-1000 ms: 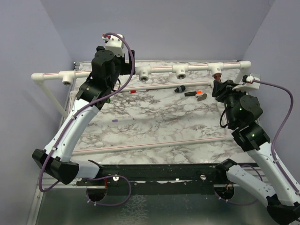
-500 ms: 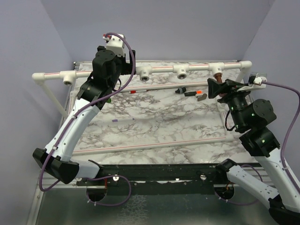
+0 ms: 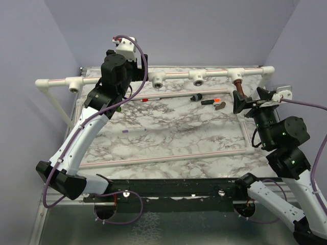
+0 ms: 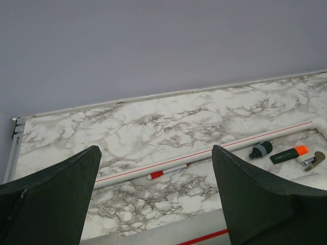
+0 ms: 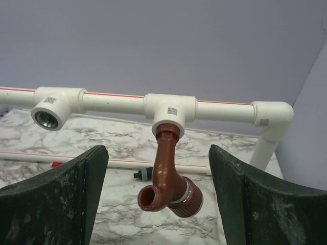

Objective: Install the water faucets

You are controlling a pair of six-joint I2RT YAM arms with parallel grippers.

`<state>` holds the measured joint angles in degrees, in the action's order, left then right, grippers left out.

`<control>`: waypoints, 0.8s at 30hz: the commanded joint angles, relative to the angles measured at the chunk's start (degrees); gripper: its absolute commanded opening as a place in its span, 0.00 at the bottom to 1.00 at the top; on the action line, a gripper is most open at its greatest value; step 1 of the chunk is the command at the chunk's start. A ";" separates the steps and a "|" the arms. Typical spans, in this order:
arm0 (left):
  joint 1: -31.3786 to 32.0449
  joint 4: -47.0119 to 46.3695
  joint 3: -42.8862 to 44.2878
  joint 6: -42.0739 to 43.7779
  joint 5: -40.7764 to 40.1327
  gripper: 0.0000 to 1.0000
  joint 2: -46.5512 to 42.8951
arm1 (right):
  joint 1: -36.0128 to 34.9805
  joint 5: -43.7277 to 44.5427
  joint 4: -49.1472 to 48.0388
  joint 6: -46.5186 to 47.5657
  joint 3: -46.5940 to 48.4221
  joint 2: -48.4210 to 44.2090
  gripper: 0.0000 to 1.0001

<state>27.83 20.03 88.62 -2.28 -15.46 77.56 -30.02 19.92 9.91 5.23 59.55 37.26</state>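
The reddish-brown faucet (image 5: 171, 176) hangs from the rightmost white T-fitting (image 5: 169, 108) of the raised pipe rail, spout down; it also shows in the top view (image 3: 237, 84). My right gripper (image 5: 157, 150) is open and empty, its fingers either side of the faucet and a little short of it, not touching; in the top view it (image 3: 249, 100) sits just near-right of the faucet. My left gripper (image 4: 155, 150) is open and empty, above the rail near the back left. The green faucet is out of view.
Empty T-fittings (image 3: 157, 78) (image 3: 197, 77) (image 3: 74, 86) sit along the rail. A thin white pipe (image 4: 204, 153), a red-and-white pen (image 4: 168, 172), a black-grey connector (image 4: 260, 149), an orange-capped marker (image 4: 288, 154) and a small metal piece (image 4: 312, 161) lie on the marble table.
My right gripper has drawn back from the brown faucet toward the near right, jaws open; the faucet stays in its fitting. The left arm has not moved.
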 commanded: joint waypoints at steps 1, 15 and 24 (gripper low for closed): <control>2.14 12.14 -2.93 0.97 5.53 0.92 4.97 | -0.30 -2.51 1.50 8.14 -2.09 -0.98 0.84; 2.22 12.44 -2.83 0.79 5.89 0.92 5.08 | -0.28 2.36 -4.03 16.66 -9.26 1.99 0.76; 2.31 12.40 -2.92 0.94 5.55 0.92 4.94 | -0.24 6.81 -9.38 15.95 -11.31 4.33 0.62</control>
<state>27.83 20.27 89.03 -2.37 -15.49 77.91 -30.04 23.03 3.88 20.86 49.41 40.91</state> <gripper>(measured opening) 0.911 0.664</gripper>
